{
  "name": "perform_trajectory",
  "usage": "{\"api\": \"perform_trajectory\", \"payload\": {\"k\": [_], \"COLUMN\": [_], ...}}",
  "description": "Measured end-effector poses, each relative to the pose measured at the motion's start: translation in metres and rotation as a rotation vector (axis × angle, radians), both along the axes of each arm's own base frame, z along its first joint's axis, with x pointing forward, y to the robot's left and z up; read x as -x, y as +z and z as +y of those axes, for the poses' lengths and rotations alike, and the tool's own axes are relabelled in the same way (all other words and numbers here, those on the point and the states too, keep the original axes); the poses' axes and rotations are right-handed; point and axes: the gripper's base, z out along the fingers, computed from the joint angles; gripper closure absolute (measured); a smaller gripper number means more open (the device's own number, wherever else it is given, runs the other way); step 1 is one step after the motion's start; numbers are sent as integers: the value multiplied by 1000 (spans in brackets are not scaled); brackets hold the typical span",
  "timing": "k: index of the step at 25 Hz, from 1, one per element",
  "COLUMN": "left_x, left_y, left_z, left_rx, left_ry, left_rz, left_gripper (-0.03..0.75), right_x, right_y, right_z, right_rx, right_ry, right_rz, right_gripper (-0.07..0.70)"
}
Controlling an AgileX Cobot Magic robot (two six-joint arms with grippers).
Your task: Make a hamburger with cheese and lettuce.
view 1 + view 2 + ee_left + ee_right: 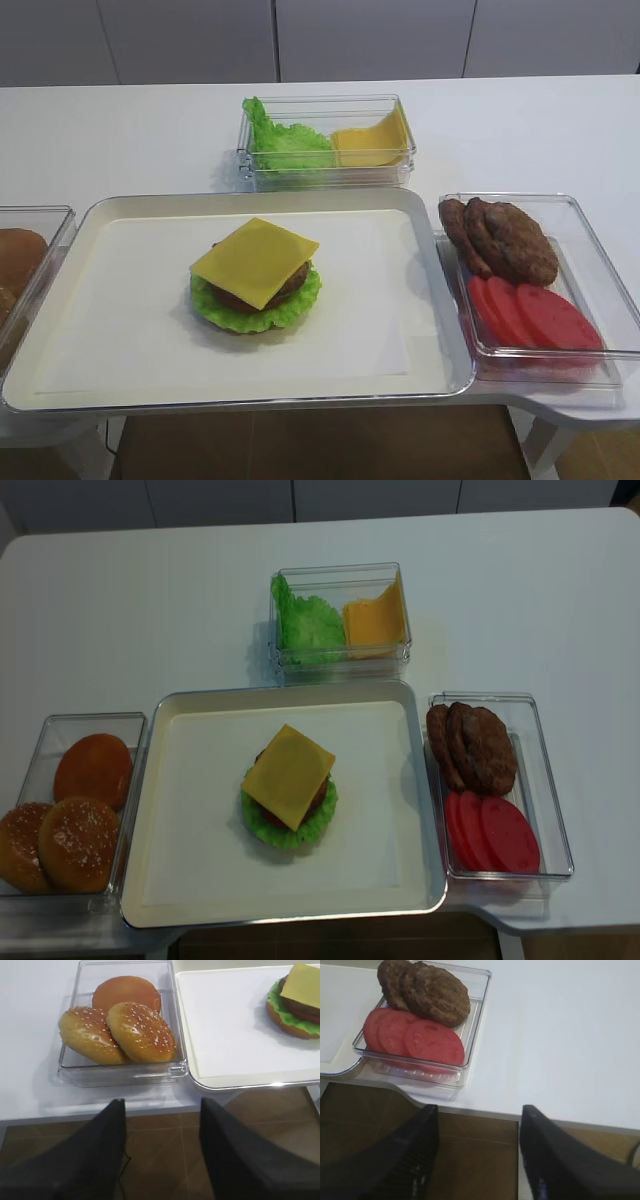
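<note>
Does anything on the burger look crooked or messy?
A little. The cheese sits turned cornerwise on the hamburger, its corners poking out past the patty and lettuce. Nothing is spilled; the tray around it looks clean.

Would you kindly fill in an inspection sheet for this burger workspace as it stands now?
Surface: white table, metal tray in front.
Job's things: hamburger mid-tray, cheese on top, lettuce ruffling out beneath; no top bun.
Clutter: bin of buns left; bin of patties and tomato slices right; bin of spare lettuce and cheese behind.
Grippers: left gripper and right gripper open, empty, off the table's front edge.
Cables: dark cable seen under the table.
Surroundings: grey cabinets, brown floor.
</note>
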Motion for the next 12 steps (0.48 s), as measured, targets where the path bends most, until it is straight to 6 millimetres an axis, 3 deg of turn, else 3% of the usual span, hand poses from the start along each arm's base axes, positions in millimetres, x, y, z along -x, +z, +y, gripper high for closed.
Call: {"api": "perform_trajectory", "payload": {"k": [12], "left_x": [0], "left_y": [0], "left_z": [0], "left_rx": [0], "left_ry": [0], "left_rz": [0], "left_gripper": [356], "right_x": [0], "right_y": [0], "right_z": [1], "right_rx": [3], "right_ry": [8], "right_rz": [-1], "right_gripper": [235]}}
